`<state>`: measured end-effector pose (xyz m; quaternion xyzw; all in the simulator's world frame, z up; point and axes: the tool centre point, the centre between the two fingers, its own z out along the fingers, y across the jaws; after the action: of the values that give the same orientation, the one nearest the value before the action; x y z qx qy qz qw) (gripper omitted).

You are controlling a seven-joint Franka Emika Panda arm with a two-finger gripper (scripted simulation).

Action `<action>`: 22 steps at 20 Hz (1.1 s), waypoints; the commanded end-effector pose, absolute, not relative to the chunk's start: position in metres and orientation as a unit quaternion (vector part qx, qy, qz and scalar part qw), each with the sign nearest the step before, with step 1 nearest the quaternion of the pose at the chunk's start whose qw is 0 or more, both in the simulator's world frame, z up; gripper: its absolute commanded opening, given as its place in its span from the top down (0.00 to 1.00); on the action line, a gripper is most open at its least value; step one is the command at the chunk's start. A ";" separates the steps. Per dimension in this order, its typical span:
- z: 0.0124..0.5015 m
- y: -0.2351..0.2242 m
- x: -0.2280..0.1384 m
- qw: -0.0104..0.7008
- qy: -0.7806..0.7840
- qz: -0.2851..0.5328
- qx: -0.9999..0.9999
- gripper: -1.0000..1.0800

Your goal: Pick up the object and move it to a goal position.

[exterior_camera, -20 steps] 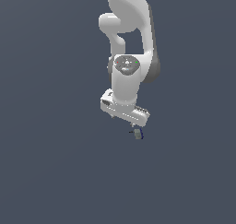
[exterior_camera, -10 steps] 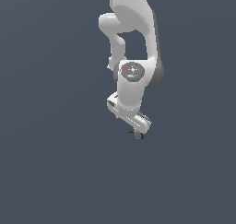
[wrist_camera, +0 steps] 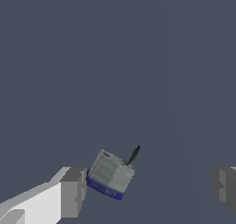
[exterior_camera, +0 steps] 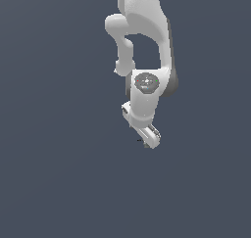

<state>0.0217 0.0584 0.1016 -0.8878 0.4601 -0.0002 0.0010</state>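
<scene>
The object is a tiny grey block with a blue lower edge and a thin dark stub. In the wrist view it lies tilted between my fingers, close beside one grey fingertip and far from the other. My gripper is open wide and holds nothing. In the exterior view the white arm hangs down the middle, with the gripper at its lower end. The object shows there only as a small dark speck at the hand's tip, mostly hidden by it.
Around the arm there is a plain dark grey-blue surface with no other objects, containers or edges in view.
The hand has turned about its wrist from a shallow to a steeper slant in the exterior view, and its tip has shifted slightly to that view's right. The object stays where it lay.
</scene>
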 end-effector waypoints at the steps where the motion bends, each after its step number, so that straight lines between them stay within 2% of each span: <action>1: 0.097 0.063 0.022 0.001 0.489 0.000 -0.873 0.04; 22: 0.065 0.093 0.024 0.000 0.661 0.000 -0.750 0.04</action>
<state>0.0240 0.0919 0.0662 -0.7560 0.6545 0.0004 0.0001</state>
